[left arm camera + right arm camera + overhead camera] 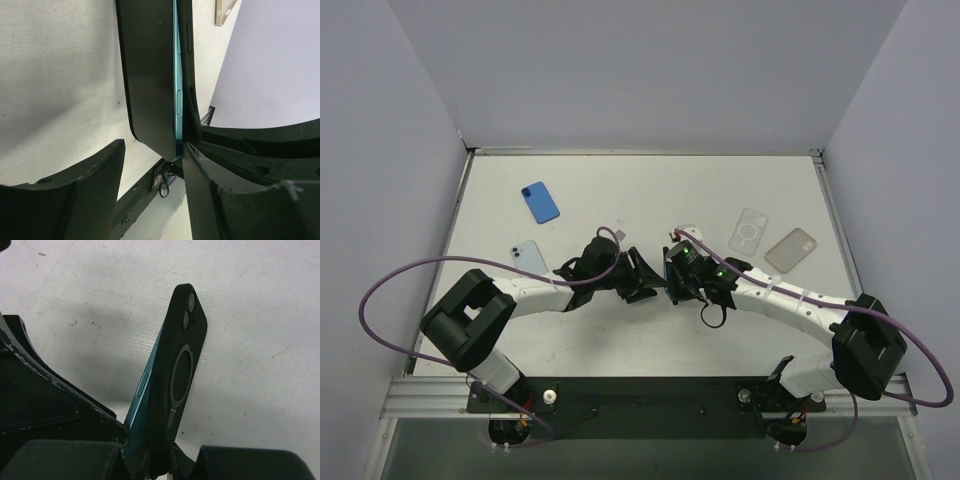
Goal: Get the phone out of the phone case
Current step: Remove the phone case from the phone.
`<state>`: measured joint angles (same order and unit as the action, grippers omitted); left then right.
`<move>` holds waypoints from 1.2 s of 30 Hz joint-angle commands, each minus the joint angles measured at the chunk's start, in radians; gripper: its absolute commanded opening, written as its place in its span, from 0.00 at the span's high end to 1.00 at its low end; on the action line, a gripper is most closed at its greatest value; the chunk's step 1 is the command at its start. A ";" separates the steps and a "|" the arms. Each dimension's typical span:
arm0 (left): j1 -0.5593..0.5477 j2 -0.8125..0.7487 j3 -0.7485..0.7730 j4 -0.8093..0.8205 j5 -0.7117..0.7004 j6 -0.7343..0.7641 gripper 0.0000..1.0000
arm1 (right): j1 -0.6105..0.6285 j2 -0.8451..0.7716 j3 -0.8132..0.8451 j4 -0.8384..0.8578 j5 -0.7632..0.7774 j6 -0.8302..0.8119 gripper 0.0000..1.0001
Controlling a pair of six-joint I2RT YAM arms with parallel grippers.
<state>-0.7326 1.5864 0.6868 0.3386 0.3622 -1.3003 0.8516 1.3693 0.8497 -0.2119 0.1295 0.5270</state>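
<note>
A teal phone [142, 405] in a black case [182, 365] with a ring on its back is held upright above the table between both grippers, mid-table in the top view. Its lower edge stands a little out of the case. My right gripper [160, 452] [672, 275] is shut on the bottom end of the case only. In the left wrist view the phone's dark screen [150, 75] and the case's edge [187, 75] lie against the right finger of my left gripper [154, 147] [642, 280]. That gripper is open, its left finger apart from the screen.
A blue phone and a pale blue one [529, 255] lie at the left. A clear case [748, 230] and a frosted beige case [791, 249] lie at the right. White walls enclose the table.
</note>
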 commanded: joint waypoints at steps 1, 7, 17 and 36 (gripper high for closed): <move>-0.019 -0.002 0.060 -0.110 -0.074 0.087 0.41 | 0.000 0.001 -0.008 0.017 -0.044 0.018 1.00; -0.031 -0.008 0.080 -0.139 -0.097 0.110 0.41 | 0.001 0.004 -0.005 0.019 -0.051 0.018 1.00; -0.071 0.009 0.170 -0.295 -0.164 0.177 0.45 | 0.001 -0.003 -0.003 0.023 -0.062 0.019 1.00; -0.131 0.125 0.364 -0.628 -0.408 0.292 0.64 | 0.000 -0.072 0.003 0.016 -0.071 0.027 1.00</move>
<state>-0.8566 1.6653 1.0107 -0.1280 0.0921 -1.0554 0.8497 1.3640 0.8383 -0.2131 0.0978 0.5339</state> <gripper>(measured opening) 0.367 0.109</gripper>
